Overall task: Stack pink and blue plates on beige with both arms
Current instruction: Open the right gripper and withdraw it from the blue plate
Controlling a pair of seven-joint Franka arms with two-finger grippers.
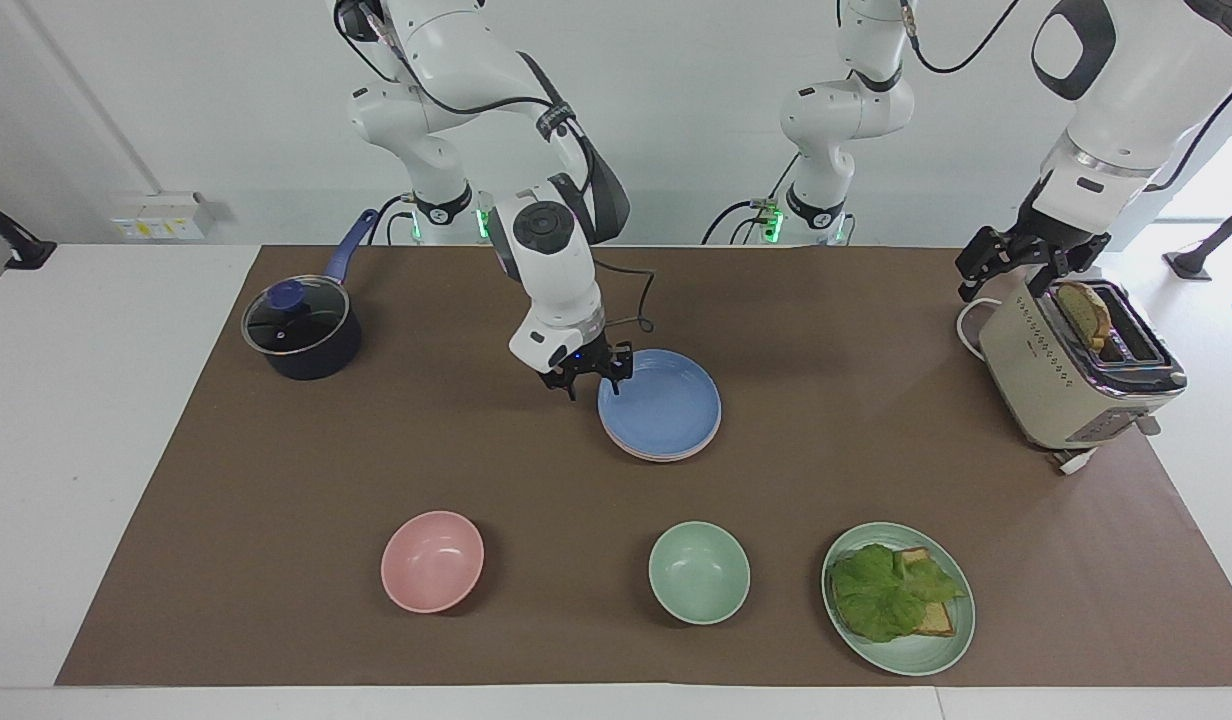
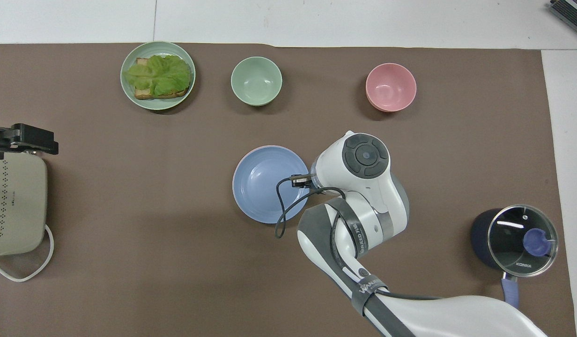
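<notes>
Right gripper (image 1: 586,377) stands with fingers spread at the blue plate (image 1: 660,402), at the rim's nine o'clock in the facing view. The plate sits squarely on the pink plate (image 1: 666,455), mid-mat. Best lift straight up, so no fingertip drags the rim. The beige plate is hidden beneath. Left gripper (image 1: 1006,262) waits, fingers apart, over the toaster (image 1: 1061,385).
</notes>
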